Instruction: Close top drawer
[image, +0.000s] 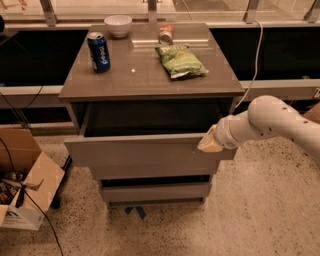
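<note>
The top drawer (140, 152) of the grey-brown cabinet stands pulled out, its plain flat front facing me and its dark inside showing behind it. My gripper (210, 142) on the white arm comes in from the right and rests against the right end of the drawer front, at its top edge. Two lower drawers (155, 191) sit below.
On the cabinet top (150, 80) stand a blue can (99, 51), a white bowl (118, 25), a green chip bag (181, 61) and a small tipped can (166, 34). An open cardboard box (25, 185) with cables sits on the floor at the left. A white cable (257, 55) hangs at the right.
</note>
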